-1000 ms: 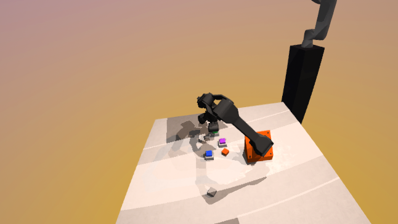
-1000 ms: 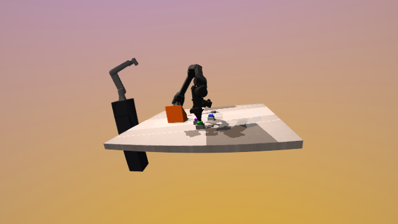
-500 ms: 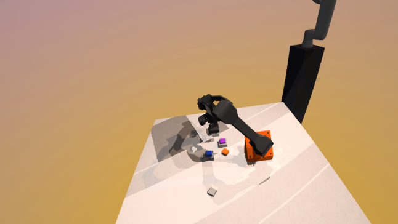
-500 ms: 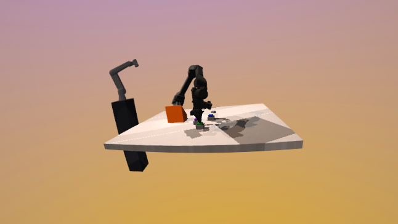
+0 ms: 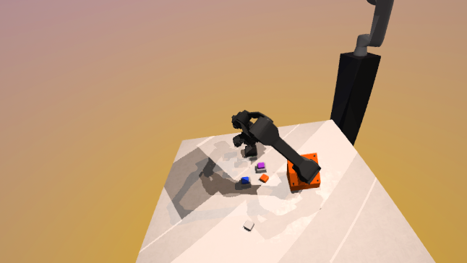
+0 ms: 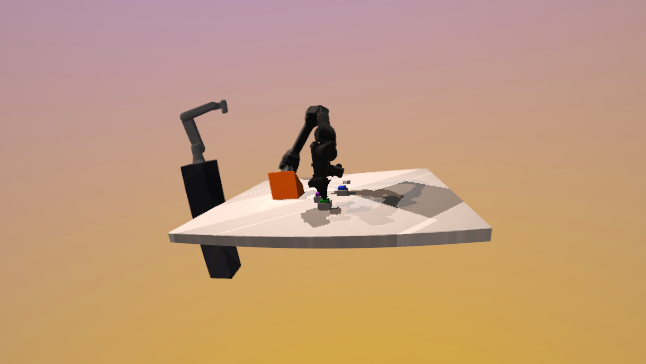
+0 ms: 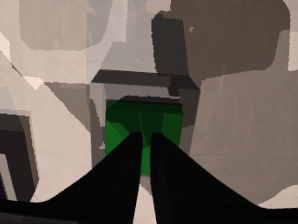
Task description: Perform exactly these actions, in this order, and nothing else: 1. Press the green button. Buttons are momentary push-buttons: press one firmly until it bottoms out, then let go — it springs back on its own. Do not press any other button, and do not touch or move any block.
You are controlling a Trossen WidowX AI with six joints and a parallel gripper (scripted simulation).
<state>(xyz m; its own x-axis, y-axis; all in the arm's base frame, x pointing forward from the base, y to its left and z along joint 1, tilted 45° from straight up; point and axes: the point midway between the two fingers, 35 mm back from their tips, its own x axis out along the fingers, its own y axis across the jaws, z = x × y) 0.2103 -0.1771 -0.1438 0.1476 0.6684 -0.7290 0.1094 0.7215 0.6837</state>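
Note:
The green button [image 6: 324,201] [image 7: 171,125] sits in a grey housing; in the top view the arm hides nearly all of it. My gripper [image 6: 324,197] [image 7: 146,141] is shut with nothing between its fingers and points down. In the wrist view its fingertips lie over the middle of the green cap. In the exterior view they meet the cap's top, and a low strip of green shows above the housing. How far the cap is pressed down cannot be told.
The purple button [image 5: 261,165] [image 6: 317,194] is close to the green one, with the blue button [image 5: 245,179] [image 6: 342,188] farther off. A small orange block [image 5: 264,178] lies near both. A whitish block [image 5: 249,225] [image 6: 346,182] lies farther away. The arm stands on an orange box [image 5: 313,157] [image 6: 285,186].

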